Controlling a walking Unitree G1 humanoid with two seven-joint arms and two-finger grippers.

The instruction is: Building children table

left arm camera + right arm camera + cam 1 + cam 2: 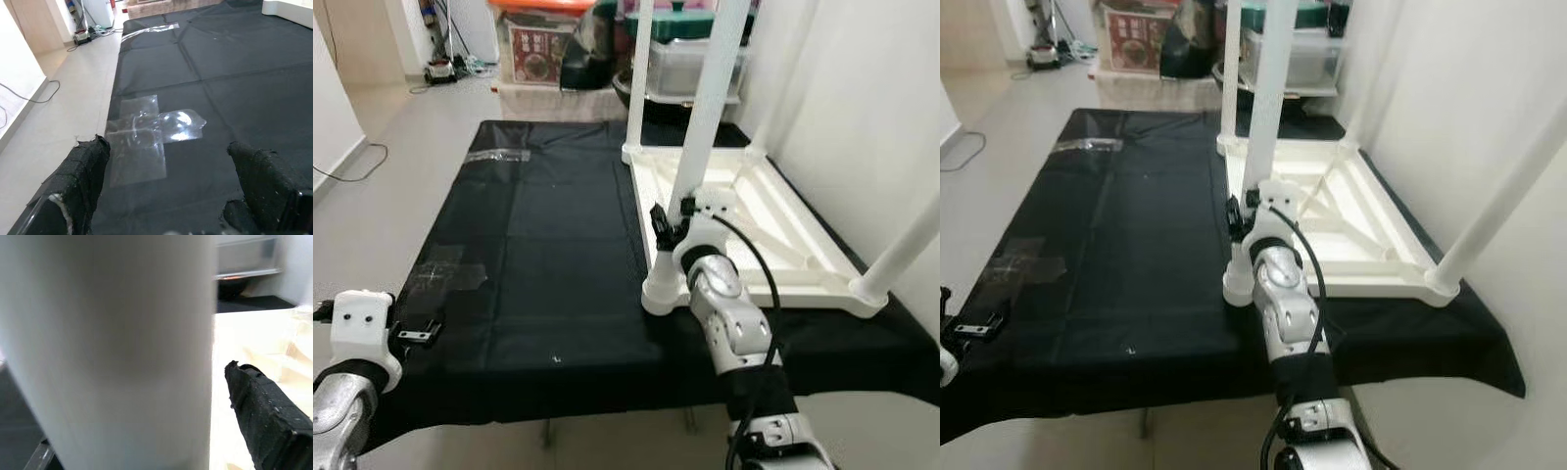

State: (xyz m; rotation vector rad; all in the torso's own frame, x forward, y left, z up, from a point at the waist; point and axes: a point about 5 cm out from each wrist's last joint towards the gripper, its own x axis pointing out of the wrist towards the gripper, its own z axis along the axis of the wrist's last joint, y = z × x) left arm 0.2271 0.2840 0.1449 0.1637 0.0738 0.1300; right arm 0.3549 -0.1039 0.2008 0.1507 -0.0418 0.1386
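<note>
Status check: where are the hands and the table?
Right hand at the near leg, closed around it. Left hand open, idle over the black cloth. Table upside down, legs up. Nothing in the way.

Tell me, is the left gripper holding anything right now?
No, the left gripper is open over the black cloth, with only clear tape visible between its fingers.
</note>
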